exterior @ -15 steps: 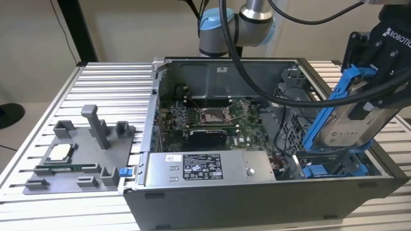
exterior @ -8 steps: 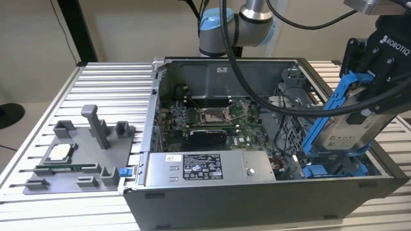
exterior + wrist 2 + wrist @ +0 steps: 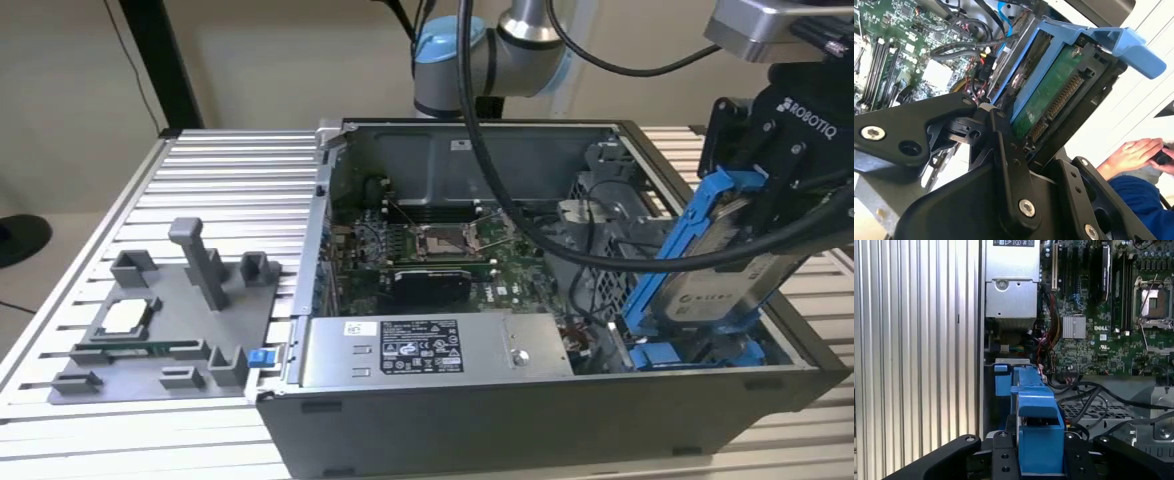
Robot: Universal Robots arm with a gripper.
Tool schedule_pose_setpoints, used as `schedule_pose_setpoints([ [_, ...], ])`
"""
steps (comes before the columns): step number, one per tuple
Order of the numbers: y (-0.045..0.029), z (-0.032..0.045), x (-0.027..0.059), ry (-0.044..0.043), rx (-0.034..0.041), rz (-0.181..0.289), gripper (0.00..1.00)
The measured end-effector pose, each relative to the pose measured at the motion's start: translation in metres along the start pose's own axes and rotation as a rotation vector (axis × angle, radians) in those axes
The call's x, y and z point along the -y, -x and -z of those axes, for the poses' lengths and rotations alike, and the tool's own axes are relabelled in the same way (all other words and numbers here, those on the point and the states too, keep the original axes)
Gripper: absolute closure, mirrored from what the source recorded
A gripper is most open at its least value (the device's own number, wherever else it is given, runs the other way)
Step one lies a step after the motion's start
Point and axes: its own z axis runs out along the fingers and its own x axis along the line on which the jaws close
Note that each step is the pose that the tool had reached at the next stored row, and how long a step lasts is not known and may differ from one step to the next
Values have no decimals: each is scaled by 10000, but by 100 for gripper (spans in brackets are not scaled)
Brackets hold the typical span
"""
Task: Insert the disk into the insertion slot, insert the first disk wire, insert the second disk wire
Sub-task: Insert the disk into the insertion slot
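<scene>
The gripper is clenched on the disk, holding it tilted inside the open computer case. The disk's lower end hangs close over the slot in the case's corner, past the grey power-supply box; whether disk and slot touch is unclear.

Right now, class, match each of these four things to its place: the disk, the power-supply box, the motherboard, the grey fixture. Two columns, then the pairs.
Things
1 the disk
2 power-supply box
3 motherboard
4 grey fixture

Places
A on the table, outside the case
B tilted in the hand, lower end at the insertion slot
C flat on the case floor
D against the case wall nearest the exterior camera

Pairs: 1-B, 2-D, 3-C, 4-A
</scene>
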Motion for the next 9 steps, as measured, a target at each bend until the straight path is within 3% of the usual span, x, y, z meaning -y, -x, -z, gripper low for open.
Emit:
schedule_pose_setpoints([
  [9,0,-153,6,0,27,73,100],
])
